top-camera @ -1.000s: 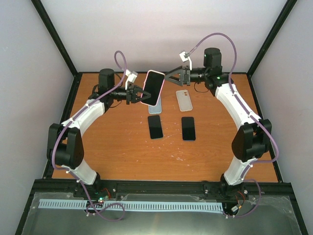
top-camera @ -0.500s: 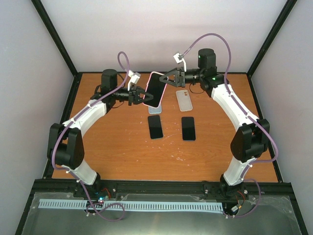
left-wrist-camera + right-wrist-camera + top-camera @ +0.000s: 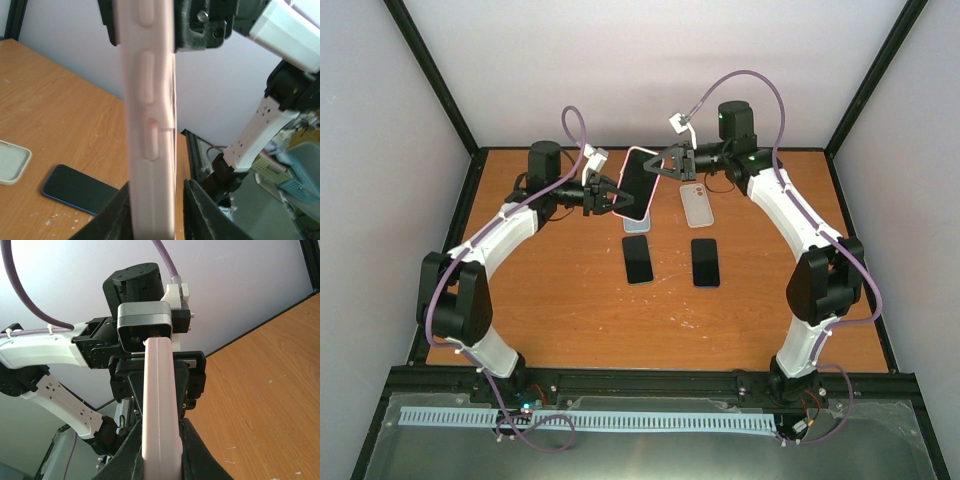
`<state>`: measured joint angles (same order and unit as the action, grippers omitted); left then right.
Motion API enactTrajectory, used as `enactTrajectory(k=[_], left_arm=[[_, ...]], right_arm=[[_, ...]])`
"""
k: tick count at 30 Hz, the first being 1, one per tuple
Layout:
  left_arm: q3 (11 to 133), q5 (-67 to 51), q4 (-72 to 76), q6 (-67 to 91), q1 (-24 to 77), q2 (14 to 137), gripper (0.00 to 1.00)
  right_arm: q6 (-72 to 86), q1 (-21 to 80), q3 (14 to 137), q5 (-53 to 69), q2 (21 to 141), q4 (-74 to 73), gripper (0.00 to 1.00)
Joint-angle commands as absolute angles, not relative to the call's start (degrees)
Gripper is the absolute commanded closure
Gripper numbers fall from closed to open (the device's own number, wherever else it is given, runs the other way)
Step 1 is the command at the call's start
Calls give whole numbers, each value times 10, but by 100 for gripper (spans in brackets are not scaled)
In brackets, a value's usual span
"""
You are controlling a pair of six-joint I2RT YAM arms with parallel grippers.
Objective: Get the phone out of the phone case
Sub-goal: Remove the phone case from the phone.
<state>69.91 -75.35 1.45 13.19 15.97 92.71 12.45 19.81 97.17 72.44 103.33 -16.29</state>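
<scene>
The phone (image 3: 636, 182) sits in its pink phone case, held on edge in the air above the back of the table, dark screen facing the camera. My right gripper (image 3: 661, 165) is shut on the case's upper right edge. In the right wrist view both fingers press the pink case (image 3: 160, 390) at my right gripper (image 3: 160, 432). My left gripper (image 3: 612, 197) is at the case's lower left edge. In the left wrist view the case (image 3: 150, 125) stands between the jaws of my left gripper (image 3: 156, 194), with a small gap at the right finger (image 3: 200, 200), so it is open.
Two dark bare phones (image 3: 638, 259) (image 3: 705, 262) lie on the orange table (image 3: 570, 300). An empty pale case (image 3: 697, 203) and a bluish one (image 3: 636, 226) lie behind them. The left wrist view shows one bare phone (image 3: 80, 190) and a pale case (image 3: 12, 162).
My right gripper moved left onto the case's upper edge and closed on it. My left gripper's jaws, shut on the case before, have parted slightly.
</scene>
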Motion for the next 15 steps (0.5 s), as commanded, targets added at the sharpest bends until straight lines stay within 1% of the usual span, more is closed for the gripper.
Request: enactTrajectory(k=[1,2,3,5,8,11,15], left_arm=[[732,-751,-21,59,159,915,63],[729,-751,-37,48,153,909,55],[724,-751,-47,37,146,904,51],[711,-749,-73,10,129,890,48],[687,-745,-124,-34,108,866,49],[666,-741,-167,-71,97,847,51],[641,-745,-170,-76,95,834,54]], right_arm=[[126,201,1005,732,1039,-190,97],[122,200,1010,736,1039,-195,97],[117,198,1014,739,1039,-200,97],[113,197,1016,744,1037,-203,97],[111,197,1013,759,1034,-199,97],[101,196,1014,784,1034,-198,97],[99,196,1012,803,1033,-188,97]])
